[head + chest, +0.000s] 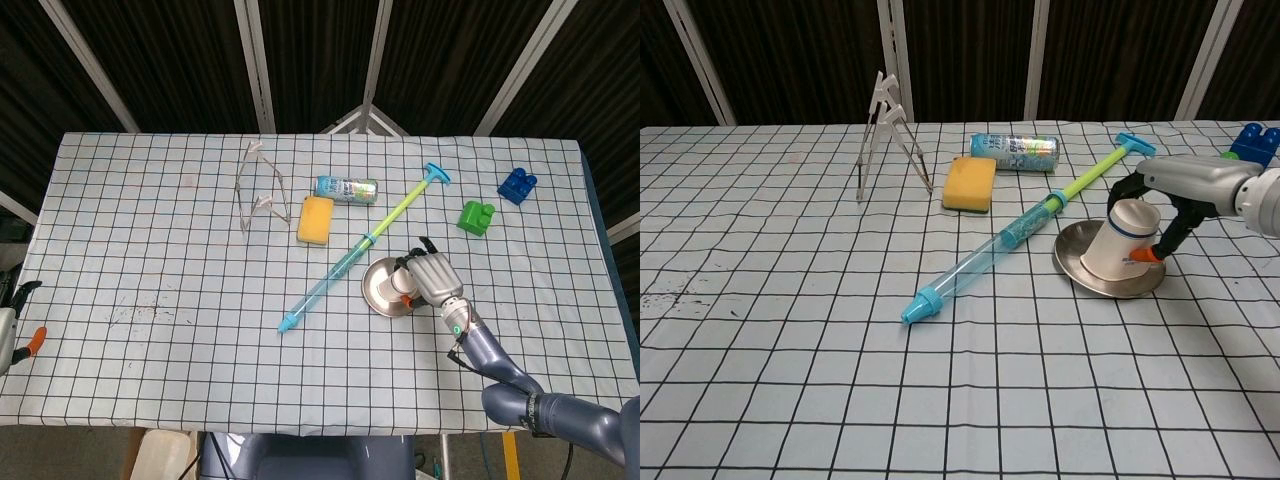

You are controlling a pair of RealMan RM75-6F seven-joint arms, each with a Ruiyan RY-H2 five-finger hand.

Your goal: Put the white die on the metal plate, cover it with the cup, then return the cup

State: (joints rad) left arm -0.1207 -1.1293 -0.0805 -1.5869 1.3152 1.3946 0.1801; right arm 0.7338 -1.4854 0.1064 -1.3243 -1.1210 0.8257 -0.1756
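Note:
A white paper cup (1122,252) stands upside down and tilted on the round metal plate (1080,274), right of the table's middle. My right hand (1165,212) grips the cup from above and the right, fingers wrapped around it. In the head view the same hand (432,277) covers the cup (405,290) on the plate (380,288). The white die is hidden; I cannot see it in either view. My left hand is at the left edge of the head view.
A long blue and green syringe toy (1012,234) lies diagonally just left of the plate. Behind it are a yellow sponge (969,184), a lying can (1013,152) and a metal rack (883,130). Green block (476,216) and blue block (517,185) sit far right.

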